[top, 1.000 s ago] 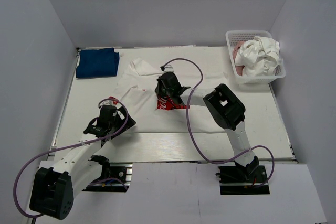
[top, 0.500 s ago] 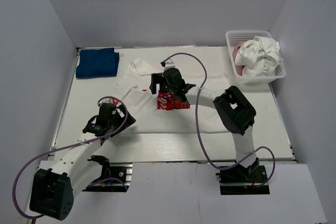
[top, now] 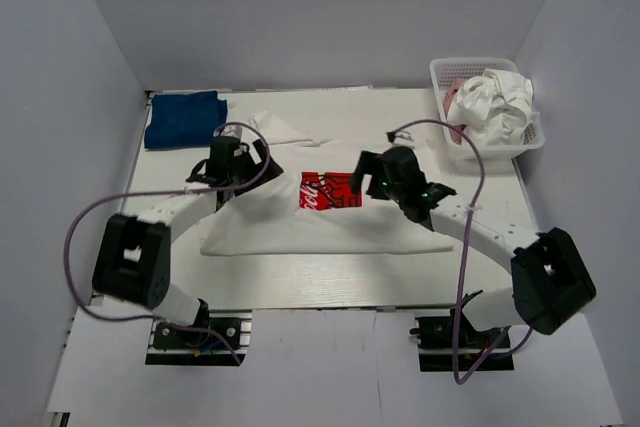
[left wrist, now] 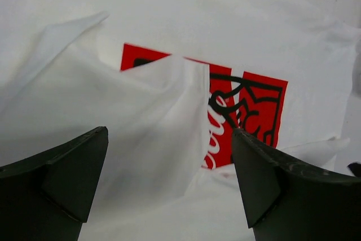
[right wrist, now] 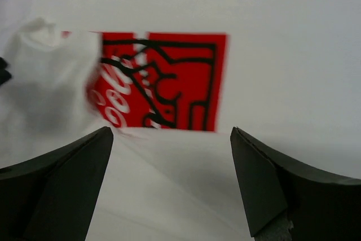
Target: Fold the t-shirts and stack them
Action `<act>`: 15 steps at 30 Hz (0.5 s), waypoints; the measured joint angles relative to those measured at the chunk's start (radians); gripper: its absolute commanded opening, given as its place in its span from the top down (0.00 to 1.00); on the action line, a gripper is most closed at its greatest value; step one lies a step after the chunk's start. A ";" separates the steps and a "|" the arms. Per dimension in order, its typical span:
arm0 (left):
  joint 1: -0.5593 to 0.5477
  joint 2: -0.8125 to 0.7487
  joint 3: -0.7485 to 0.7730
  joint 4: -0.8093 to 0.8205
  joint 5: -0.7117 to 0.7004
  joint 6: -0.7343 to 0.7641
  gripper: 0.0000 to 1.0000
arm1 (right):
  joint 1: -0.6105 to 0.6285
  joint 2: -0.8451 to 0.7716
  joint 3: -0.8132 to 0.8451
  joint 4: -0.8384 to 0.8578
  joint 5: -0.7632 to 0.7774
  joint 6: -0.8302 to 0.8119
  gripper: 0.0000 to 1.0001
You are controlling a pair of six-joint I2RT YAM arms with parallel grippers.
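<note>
A white t-shirt with a red square Coca-Cola print (top: 330, 190) lies spread on the table, bottom part folded up to the print's lower edge. My left gripper (top: 252, 163) hovers open over its left shoulder; in the left wrist view the left gripper (left wrist: 169, 139) has only cloth below, and a white fold covers part of the print (left wrist: 251, 108). My right gripper (top: 368, 176) hangs open just right of the print; in the right wrist view the right gripper (right wrist: 170, 136) is empty above the folded edge, print (right wrist: 169, 77) ahead. A dark blue t-shirt (top: 185, 119) lies folded at the back left.
A white mesh basket (top: 440, 125) at the back right holds a crumpled white t-shirt (top: 497, 102) and a pink one (top: 454, 99). Grey walls close in the table on three sides. Purple cables loop from both arms over the table.
The right gripper opened, let go of the shirt and moved right of the print. The left arm swung from the near left up to the shirt's left shoulder. The print now lies flat.
</note>
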 measured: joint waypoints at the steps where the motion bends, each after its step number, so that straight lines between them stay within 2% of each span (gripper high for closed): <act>1: 0.000 0.059 0.029 0.028 0.023 0.008 0.00 | -0.022 -0.031 -0.042 -0.031 0.004 0.021 0.10; 5: 0.002 0.249 0.111 0.100 0.075 0.036 0.00 | -0.101 -0.163 -0.231 -0.145 0.012 0.090 0.10; 8: 0.003 0.348 0.172 0.090 0.068 0.044 0.00 | -0.141 -0.211 -0.310 -0.192 0.000 0.125 0.10; 15: 0.005 0.393 0.233 0.079 0.045 0.041 0.00 | -0.224 -0.146 -0.329 -0.182 -0.047 0.157 0.10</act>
